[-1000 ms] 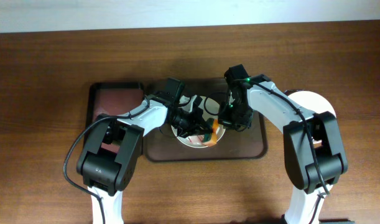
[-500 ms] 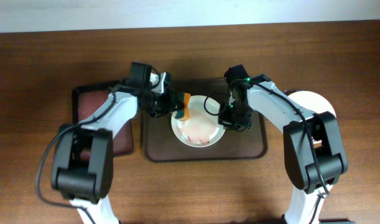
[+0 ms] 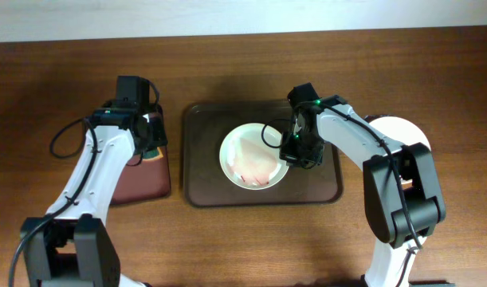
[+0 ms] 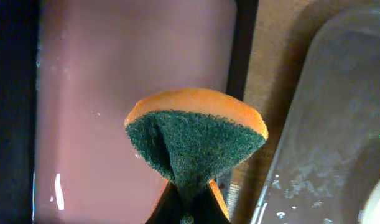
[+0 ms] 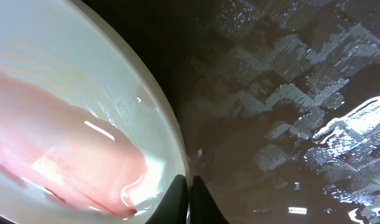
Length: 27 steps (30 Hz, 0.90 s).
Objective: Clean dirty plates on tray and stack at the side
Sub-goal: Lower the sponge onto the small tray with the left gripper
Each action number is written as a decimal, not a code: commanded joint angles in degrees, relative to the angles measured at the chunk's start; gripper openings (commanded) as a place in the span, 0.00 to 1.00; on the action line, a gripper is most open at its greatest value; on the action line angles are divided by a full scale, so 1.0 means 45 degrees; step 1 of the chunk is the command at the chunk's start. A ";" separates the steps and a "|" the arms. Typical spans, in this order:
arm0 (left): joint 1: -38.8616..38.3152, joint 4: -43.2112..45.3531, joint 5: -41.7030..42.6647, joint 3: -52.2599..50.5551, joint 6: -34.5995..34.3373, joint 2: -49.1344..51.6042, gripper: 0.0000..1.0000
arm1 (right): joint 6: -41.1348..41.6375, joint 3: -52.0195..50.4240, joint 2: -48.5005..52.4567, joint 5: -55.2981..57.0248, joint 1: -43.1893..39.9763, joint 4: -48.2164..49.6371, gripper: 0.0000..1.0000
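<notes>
A white plate [image 3: 253, 156] smeared pink lies on the dark brown tray [image 3: 203, 187]. My right gripper [image 3: 292, 151] is shut on the plate's right rim; the right wrist view shows the fingers [image 5: 191, 198] pinching the rim [image 5: 165, 118]. My left gripper [image 3: 151, 142] is shut on an orange and green sponge [image 4: 193, 140], held over the narrow reddish-brown tray [image 3: 135, 183] to the left. Another white plate [image 3: 398, 129] lies at the right, partly hidden by my right arm.
The reddish-brown tray with black rim [image 4: 115, 81] sits just left of the dark tray, whose edge [image 4: 326, 124] shows in the left wrist view. Bare wood table surrounds both.
My left gripper has carried the sponge off the plate and leftward to over the reddish-brown tray. The right gripper has stayed on the plate's rim.
</notes>
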 commanded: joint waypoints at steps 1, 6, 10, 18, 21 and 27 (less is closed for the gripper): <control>0.0053 0.0126 -0.0267 -0.0359 0.0005 0.0947 0.00 | 0.0063 0.0083 0.0151 0.0073 0.0092 -0.0058 0.04; -0.0277 0.0816 0.0374 -0.0359 0.0024 0.2443 0.00 | 0.0063 0.0083 0.0151 0.0073 0.0092 -0.0053 0.04; -0.1724 0.1005 0.1039 -0.0359 0.0024 0.2443 0.00 | 0.0063 0.0083 0.0151 0.0073 0.0092 -0.0092 0.04; -0.2108 0.0913 -0.0175 -0.0355 0.0024 0.2443 0.07 | 0.0063 0.0083 0.0151 0.0078 0.0092 -0.0092 0.04; -0.1554 0.1161 -0.0243 -0.0359 0.0019 0.2443 0.48 | 0.0063 0.0083 0.0151 0.0073 0.0092 -0.0087 0.04; -0.1520 0.1894 -0.0219 -0.0359 0.0019 0.2458 0.50 | 0.0063 0.0083 0.0151 0.0068 0.0092 -0.0092 0.04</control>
